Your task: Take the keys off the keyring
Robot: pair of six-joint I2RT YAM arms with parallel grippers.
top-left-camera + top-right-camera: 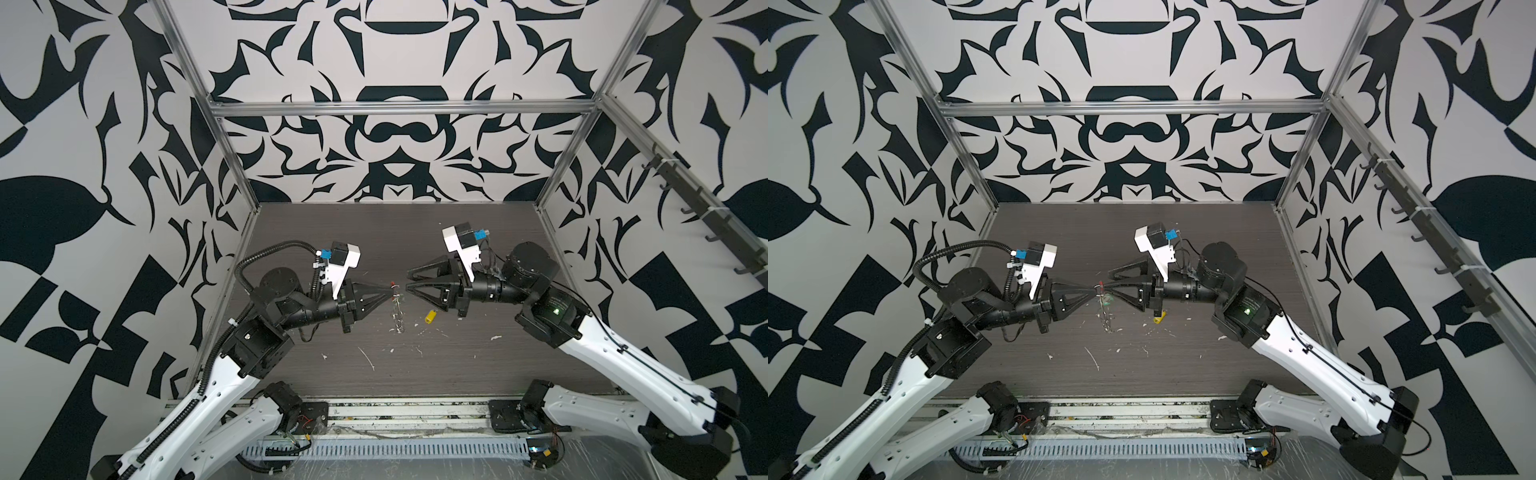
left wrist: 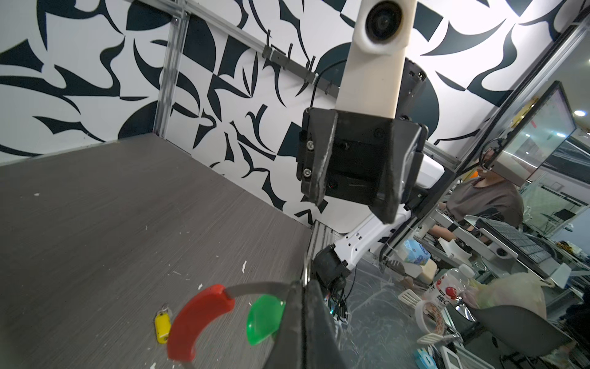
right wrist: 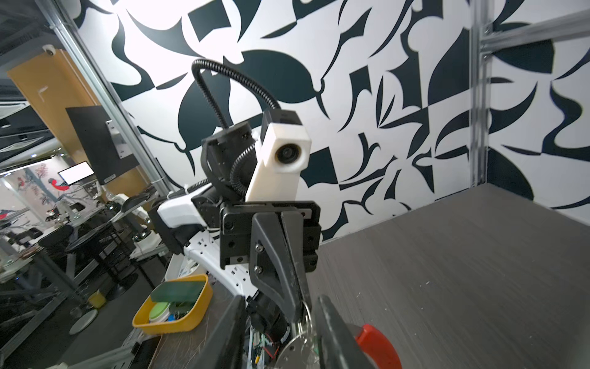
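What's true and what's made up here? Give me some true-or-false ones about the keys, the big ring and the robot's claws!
1. The yellow key lies on the table, off the keyring. True.
2. The green key lies on the table too. False: it is up in the air at the keyring, right beside the left gripper.
3. The left gripper is shut on the keyring. True.
4. The right gripper is squeezed shut. False: its jaws stand open, close to the keyring.
5. The keyring has a blue sleeve. False: its sleeve is red.
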